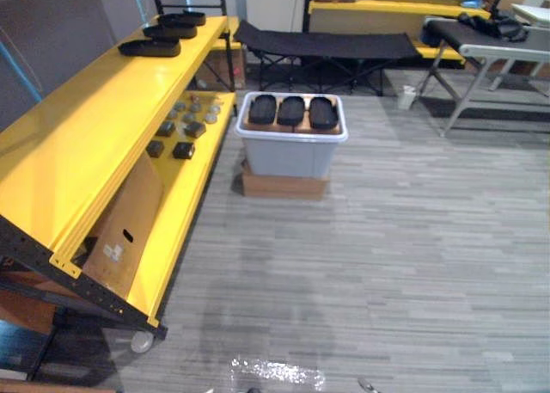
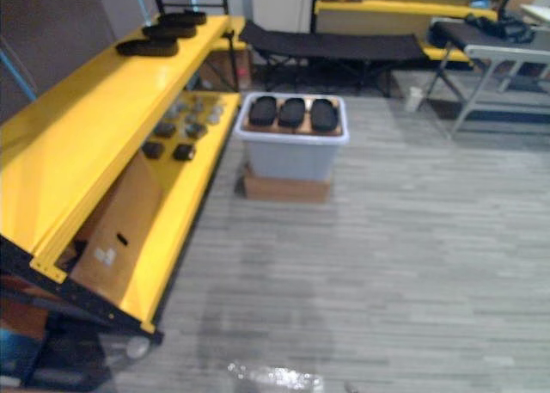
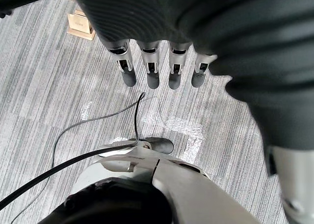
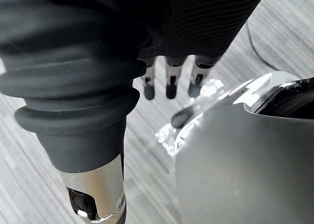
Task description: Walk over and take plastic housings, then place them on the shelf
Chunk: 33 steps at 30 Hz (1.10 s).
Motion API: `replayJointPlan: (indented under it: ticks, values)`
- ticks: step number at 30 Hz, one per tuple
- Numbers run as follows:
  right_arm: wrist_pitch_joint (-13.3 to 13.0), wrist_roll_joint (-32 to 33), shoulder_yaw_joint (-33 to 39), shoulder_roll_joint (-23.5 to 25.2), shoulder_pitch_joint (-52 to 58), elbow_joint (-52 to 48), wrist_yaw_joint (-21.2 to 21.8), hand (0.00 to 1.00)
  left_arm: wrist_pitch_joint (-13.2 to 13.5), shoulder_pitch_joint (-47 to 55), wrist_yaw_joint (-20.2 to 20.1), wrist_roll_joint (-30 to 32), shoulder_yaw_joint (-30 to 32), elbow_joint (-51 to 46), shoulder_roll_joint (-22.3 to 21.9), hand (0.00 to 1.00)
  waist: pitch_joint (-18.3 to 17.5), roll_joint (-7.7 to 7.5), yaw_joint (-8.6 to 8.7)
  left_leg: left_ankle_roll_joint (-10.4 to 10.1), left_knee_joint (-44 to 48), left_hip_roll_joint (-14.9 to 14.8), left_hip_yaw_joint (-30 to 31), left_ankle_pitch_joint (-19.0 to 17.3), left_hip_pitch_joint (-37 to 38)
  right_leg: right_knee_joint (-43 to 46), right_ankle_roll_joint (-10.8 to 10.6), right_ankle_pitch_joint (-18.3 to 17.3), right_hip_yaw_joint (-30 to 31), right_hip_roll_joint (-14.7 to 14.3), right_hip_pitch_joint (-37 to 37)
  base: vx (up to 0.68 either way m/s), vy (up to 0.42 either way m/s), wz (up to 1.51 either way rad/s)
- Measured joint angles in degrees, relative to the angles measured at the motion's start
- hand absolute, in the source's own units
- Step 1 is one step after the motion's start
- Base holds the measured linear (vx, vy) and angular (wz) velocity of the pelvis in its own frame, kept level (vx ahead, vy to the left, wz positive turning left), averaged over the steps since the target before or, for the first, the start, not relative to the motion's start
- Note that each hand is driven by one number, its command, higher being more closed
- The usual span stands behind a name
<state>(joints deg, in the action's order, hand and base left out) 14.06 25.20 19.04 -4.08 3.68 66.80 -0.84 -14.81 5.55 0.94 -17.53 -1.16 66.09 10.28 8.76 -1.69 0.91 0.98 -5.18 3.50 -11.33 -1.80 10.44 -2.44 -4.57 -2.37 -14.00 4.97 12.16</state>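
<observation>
Three black plastic housings [image 1: 291, 111] lie side by side in a white bin [image 1: 292, 144] that stands on a cardboard box [image 1: 284, 186] on the floor ahead. Three more black housings [image 1: 150, 46] rest on the top board of the yellow shelf [image 1: 77, 144] at the left. In the left wrist view my left hand [image 3: 157, 62] hangs over the floor, fingers straight and holding nothing. In the right wrist view my right hand [image 4: 169, 82] hangs the same way, fingers relaxed and empty.
Small dark and grey parts [image 1: 185, 126] lie on the shelf's lower board, with a tilted cardboard sheet [image 1: 125, 230] beneath the top board. A black folding cot [image 1: 326, 45] stands behind the bin. A grey table [image 1: 490, 49] stands at the far right. Grey carpet floor [image 1: 387, 264] lies between.
</observation>
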Motion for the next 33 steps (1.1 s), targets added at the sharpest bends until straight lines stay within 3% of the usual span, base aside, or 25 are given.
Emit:
replayJointPlan:
  ticks: [25, 26, 27, 28, 30, 31, 32, 33]
  values:
    - [-0.7, -0.2, 0.6, 0.2, 0.0, 0.0, 1.2, 0.00, -0.1, -0.2, -1.0, 0.7, -0.3, 0.1, 0.2, 0.00, 0.3, -0.38, 0.05, 0.1, 0.0, 0.3, 0.0, -0.1, -0.1, 1.0, -0.6, -0.5, 0.0, 0.4, -0.4, 0.00, 0.001, 0.00]
    - [-0.9, -0.2, 0.7, 0.2, 0.1, -0.1, 1.2, 0.00, -0.1, -0.3, -1.2, 0.7, -0.4, 0.1, 0.2, 0.00, 0.4, -0.59, 0.03, 0.3, 0.0, 0.4, 0.0, -0.2, -0.4, 2.3, -1.3, -1.4, 0.0, 0.6, -1.2, -0.01, 0.103, 0.06]
    - [-1.8, -0.2, 1.2, 0.2, 0.4, -0.6, 1.3, 0.00, -0.1, -0.4, -1.3, 0.6, -1.6, 0.0, 0.4, 0.00, 0.5, -0.56, 0.08, 0.8, 0.0, 1.2, -0.3, -1.0, -0.4, 7.3, -3.8, -3.8, -0.3, 2.1, -3.4, 0.00, 0.077, 0.10]
    - [-1.9, -0.3, 1.4, 0.2, 1.0, -1.0, 1.4, 0.00, -0.1, -0.5, -1.3, 0.5, -2.1, 0.0, 0.3, 0.00, 0.6, -0.39, 0.23, 1.5, 0.0, 1.0, -0.3, -1.4, -0.4, 10.5, -4.8, -4.5, 0.0, 2.7, -4.6, 0.00, 0.147, 0.00]
    - [-2.8, -0.2, 2.5, -0.3, 1.0, -2.3, 1.9, 0.00, -0.3, -0.5, -1.1, -0.7, -2.4, -0.3, -0.2, 0.00, 1.7, 0.89, 0.08, 3.0, 0.0, 0.8, -0.4, -2.3, 0.1, 27.6, -5.0, -4.8, 0.2, 4.7, -13.0, -0.10, 0.147, -0.13]
    - [-3.2, 0.0, 3.3, -0.1, 1.1, -3.5, 2.2, 0.00, -0.4, -0.6, -1.0, -1.2, -2.2, -0.3, 0.0, 0.00, 3.1, 1.00, 0.21, 4.1, 0.1, 0.9, -0.5, -2.4, 1.8, 36.5, -3.4, -6.6, 0.3, 5.8, -17.9, -0.21, 0.157, -0.06]
    - [-3.3, 0.1, 3.5, 0.4, 1.7, -3.7, 2.5, 0.00, -0.6, -0.6, -1.0, -1.9, -1.4, -0.3, 0.3, 0.00, 3.5, 0.93, 0.38, 3.9, 0.1, 0.8, -0.5, -2.7, 2.5, 38.3, -2.2, -8.0, 0.5, 6.0, -20.0, -0.28, 0.170, 0.03]
    - [-3.4, 0.1, 3.6, 1.2, 3.0, -3.8, 3.5, 0.00, -0.7, -0.5, -1.1, -1.9, 0.1, -0.3, 0.5, 0.00, 3.5, 0.09, 0.36, 3.4, 0.0, 0.8, -0.3, -3.2, 3.0, 37.5, -2.5, -8.3, 0.7, 5.7, -22.1, -0.27, 0.122, 0.10]
